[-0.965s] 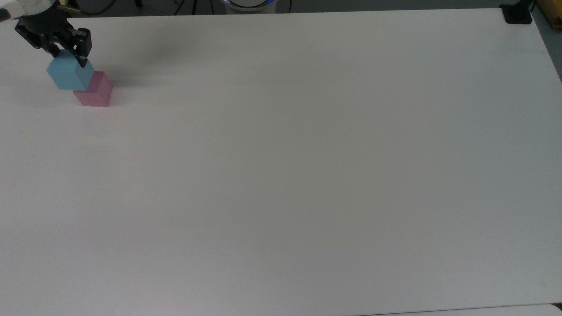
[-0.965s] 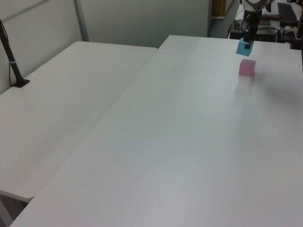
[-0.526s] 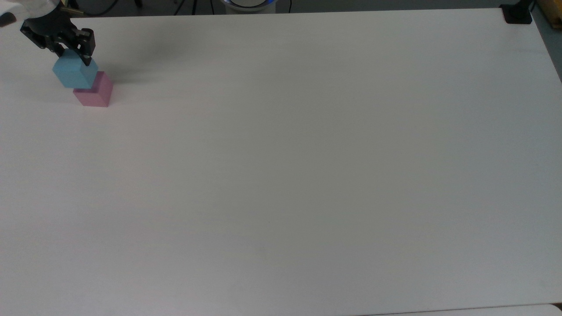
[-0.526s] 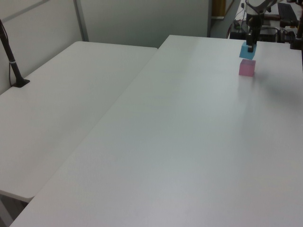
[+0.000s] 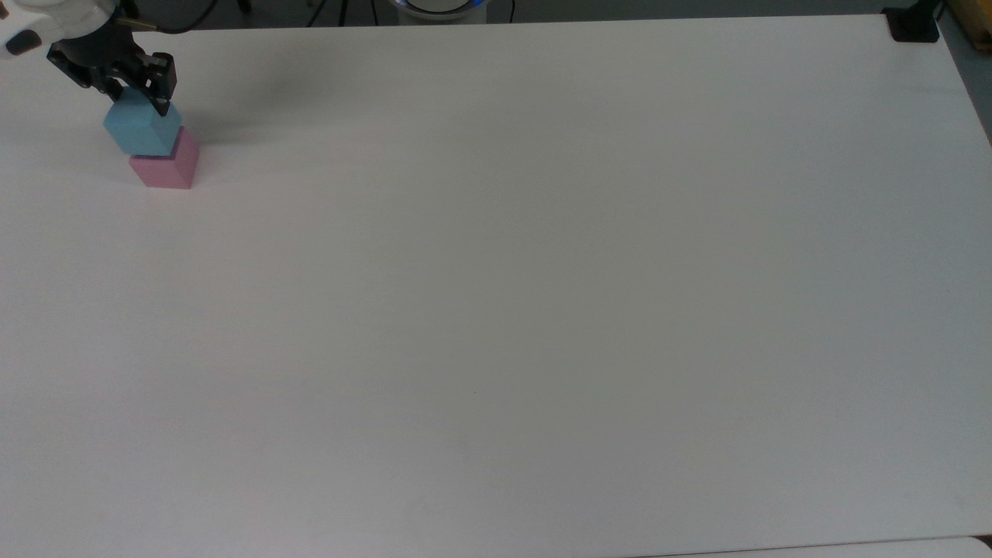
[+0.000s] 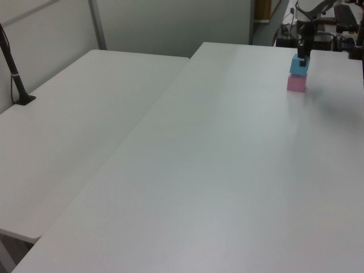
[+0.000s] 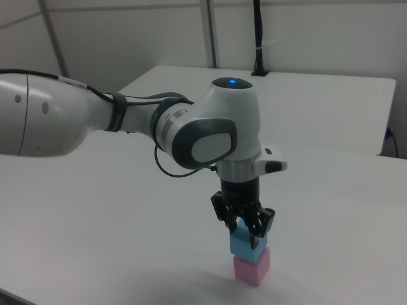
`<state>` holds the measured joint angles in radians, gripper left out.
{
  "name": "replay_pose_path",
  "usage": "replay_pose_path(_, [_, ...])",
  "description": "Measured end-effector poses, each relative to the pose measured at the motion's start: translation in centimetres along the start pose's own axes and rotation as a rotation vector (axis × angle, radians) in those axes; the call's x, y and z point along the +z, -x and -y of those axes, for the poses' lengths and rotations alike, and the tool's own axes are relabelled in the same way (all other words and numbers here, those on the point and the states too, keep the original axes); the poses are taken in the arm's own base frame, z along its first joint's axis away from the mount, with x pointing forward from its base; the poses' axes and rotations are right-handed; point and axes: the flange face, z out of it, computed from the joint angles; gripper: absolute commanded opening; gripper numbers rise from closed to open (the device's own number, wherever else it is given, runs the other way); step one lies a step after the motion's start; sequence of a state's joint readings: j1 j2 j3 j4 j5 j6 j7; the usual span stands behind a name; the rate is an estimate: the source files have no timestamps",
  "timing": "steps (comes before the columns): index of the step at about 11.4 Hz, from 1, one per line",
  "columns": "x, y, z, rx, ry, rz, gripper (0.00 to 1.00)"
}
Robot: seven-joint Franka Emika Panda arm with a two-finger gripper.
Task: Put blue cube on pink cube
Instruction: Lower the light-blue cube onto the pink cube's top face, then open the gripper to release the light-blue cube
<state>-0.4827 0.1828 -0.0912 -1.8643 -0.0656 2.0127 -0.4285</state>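
The light blue cube is directly above the pink cube, resting on or just over its top face. My gripper comes down from above and is shut on the blue cube, its black fingers clamping the cube's upper sides. The pink cube stands on the white table near the top view's upper left corner. In the right view the two cubes line up as a stack.
A black mount sits at the table's corner in the top view's upper right. A second white table adjoins in the left view, with a black pole clamped at its edge. The arm reaches in from the right view's left.
My gripper has carried the blue cube sideways and down, from beside and above the pink cube to directly over it. The pink cube has stayed in place.
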Motion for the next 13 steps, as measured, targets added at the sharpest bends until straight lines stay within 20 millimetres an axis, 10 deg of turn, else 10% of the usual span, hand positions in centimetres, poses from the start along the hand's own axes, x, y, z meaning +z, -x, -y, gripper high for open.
replay_pose_path(6, [0.1,0.0,0.0,0.000,0.003,-0.005,0.93])
replay_pose_path(13, [-1.7,0.4,-0.5,0.010,0.016,-0.039,1.00])
